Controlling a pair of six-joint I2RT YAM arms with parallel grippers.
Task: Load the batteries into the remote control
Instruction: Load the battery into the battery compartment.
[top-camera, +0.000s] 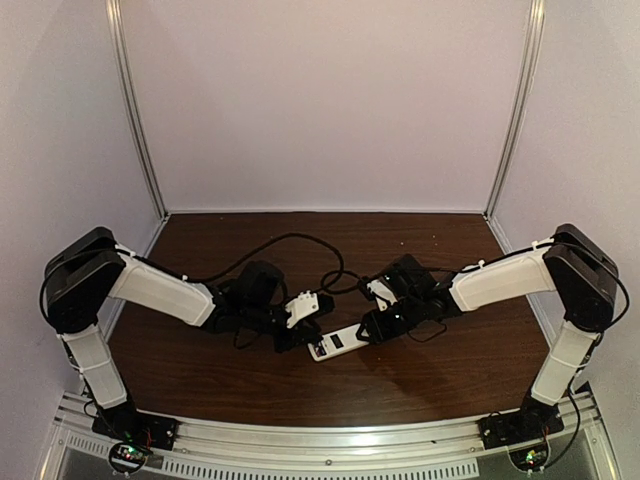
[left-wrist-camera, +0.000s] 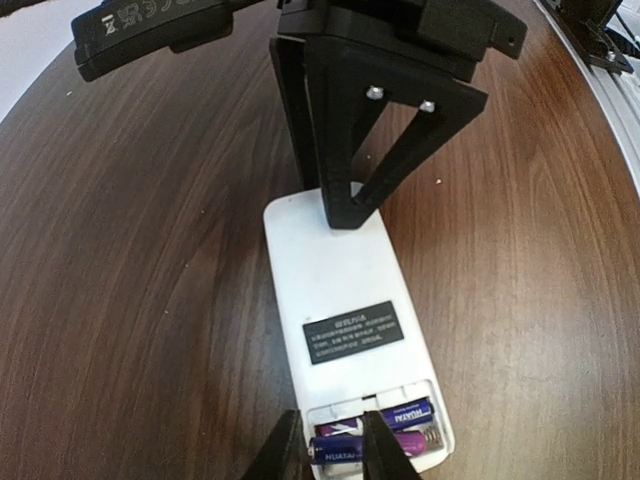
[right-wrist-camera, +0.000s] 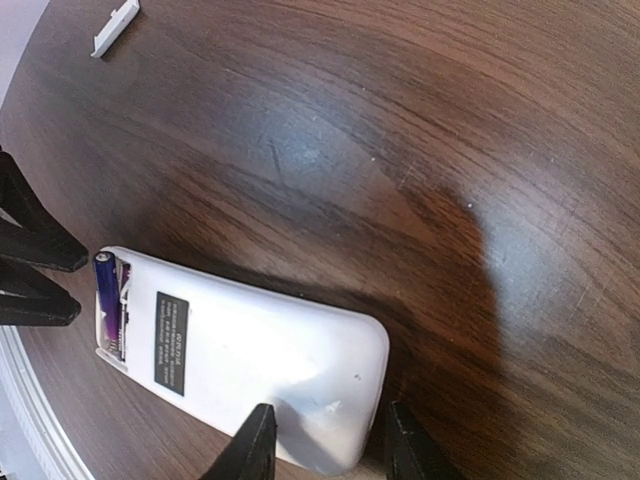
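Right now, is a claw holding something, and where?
The right gripper clamps the remote by its end away from the batteries. The left gripper straddles one battery; grip unclear.

- Desk (top-camera: 200, 375): dark brown wood grain. It fills the lower middle of the top view and forms most of the background of both wrist views. A pale sheen lies across it in the upper middle of the right wrist view.
- Cover (right-wrist-camera: 115, 27): small flat white strip lying on the desk at the upper left of the right wrist view.
- Walls (top-camera: 320, 100): plain and pale, at the back and both sides.
- Posts (top-camera: 135, 110): two silver uprights, one at each back corner.
- Rail (top-camera: 330, 445): silver, along the bottom edge.
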